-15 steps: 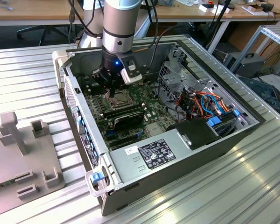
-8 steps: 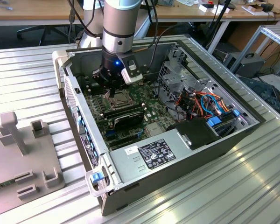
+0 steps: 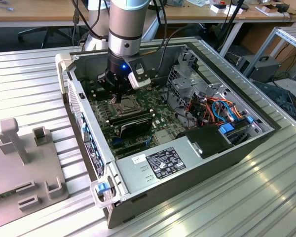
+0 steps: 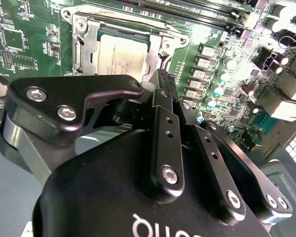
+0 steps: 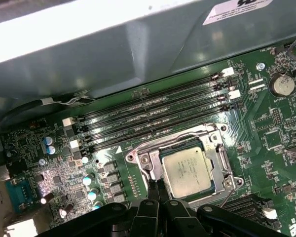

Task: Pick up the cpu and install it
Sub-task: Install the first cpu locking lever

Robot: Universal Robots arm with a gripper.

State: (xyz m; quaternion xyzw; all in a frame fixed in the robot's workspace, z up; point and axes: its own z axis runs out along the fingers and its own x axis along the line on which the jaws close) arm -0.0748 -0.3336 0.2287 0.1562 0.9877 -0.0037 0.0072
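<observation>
one arm [image 3: 126, 29] reaches into the open computer case [image 3: 202, 180] on the ribbed counter [image 3: 29, 74] in the exterior view, its claw [image 3: 119, 96] low over the motherboard [image 3: 155, 106]. in the first wrist view the cpu [image 5: 187, 171] lies flat inside its socket frame [image 5: 222, 148] — claw fingers [image 5: 152, 190] pressed together, holding nothing, at the frame's edge. the second wrist view agrees: cpu seated, claw tips just beside the frame.

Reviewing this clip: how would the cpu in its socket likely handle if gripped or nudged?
The cpu looks thin, flat and rigid, so probably stiff, light and unable to roll. Its smooth metallic face may be slippery. It lies low inside the socket frame, so a sideways push would likely be blocked.
</observation>
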